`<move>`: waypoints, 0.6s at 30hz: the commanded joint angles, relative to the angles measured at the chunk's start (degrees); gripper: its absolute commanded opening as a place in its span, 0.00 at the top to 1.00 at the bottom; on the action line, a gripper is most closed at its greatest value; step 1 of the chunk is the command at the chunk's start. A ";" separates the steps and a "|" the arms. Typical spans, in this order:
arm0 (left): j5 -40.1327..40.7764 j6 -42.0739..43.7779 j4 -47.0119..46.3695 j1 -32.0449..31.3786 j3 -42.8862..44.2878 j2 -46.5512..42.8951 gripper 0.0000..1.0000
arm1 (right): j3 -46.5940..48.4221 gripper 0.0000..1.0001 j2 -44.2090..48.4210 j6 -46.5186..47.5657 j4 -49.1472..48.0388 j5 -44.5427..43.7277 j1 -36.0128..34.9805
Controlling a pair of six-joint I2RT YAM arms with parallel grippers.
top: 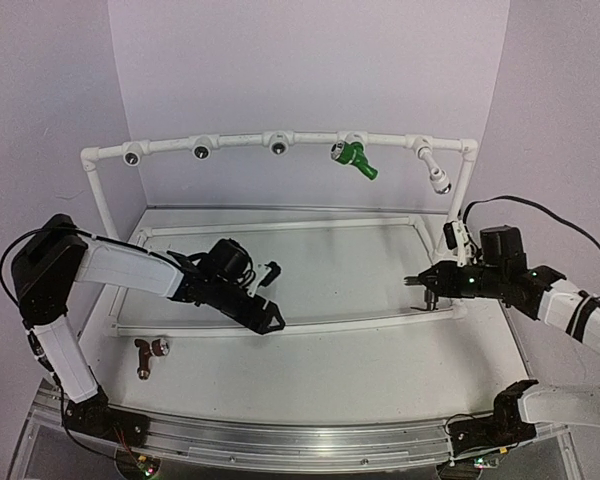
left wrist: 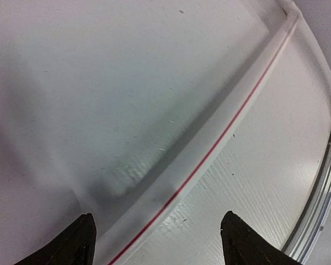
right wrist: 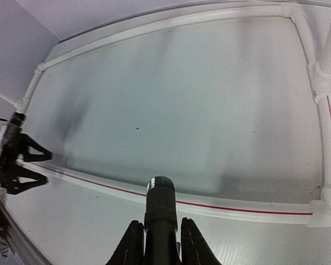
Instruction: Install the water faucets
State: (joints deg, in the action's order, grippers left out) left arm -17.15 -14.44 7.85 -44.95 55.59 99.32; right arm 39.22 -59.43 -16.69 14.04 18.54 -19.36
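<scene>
The black faucet (right wrist: pixel 161 207) is held upright between my right gripper's fingers (right wrist: pixel 131 245), threaded end pointing away. My right gripper (top: pixel 418 292) is shut on it above the right end of the base frame's near pipe. The green faucet (top: pixel 354 156) hangs from the fourth socket of the white pipe frame's top rail (top: pixel 240 143). The reddish-brown faucet (top: pixel 145 355) lies on the table at the near left. My left gripper (top: pixel 265 318) is open and empty, and hovers over the near base pipe (left wrist: pixel 209 154), to the right of the reddish-brown faucet.
Three open tee sockets (top: pixel 201 151) sit on the left part of the top rail. A white fitting (top: pixel 436 174) hangs from the rightmost socket. The frame's rectangular base (top: pixel 280 225) lies on the table. A metal rail (top: pixel 280 440) runs along the near edge.
</scene>
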 commanded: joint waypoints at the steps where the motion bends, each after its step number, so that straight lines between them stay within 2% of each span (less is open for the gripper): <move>1: 6.26 8.23 2.65 -5.01 5.40 6.09 0.15 | 1.84 1.00 5.24 -2.61 1.84 10.57 -3.19; 4: 9.78 10.25 2.79 -7.22 7.88 11.12 0.14 | 3.40 1.00 7.92 -3.08 0.69 12.53 -7.63; 6: 11.79 11.53 2.93 -8.51 10.10 14.66 0.17 | 4.37 1.00 8.75 -3.17 -1.35 12.54 -10.83; 12: 10.71 12.26 4.01 -12.52 16.12 19.60 0.57 | 9.97 1.00 6.01 -3.20 -3.97 9.32 -15.61; 18: 8.33 11.57 4.02 -16.52 22.80 23.28 0.81 | 18.84 1.00 -0.95 0.70 -3.56 3.20 -21.65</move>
State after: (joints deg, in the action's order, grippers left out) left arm -7.53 4.48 10.31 -58.34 74.49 118.03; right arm 50.76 -57.02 -18.91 14.18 26.17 -37.21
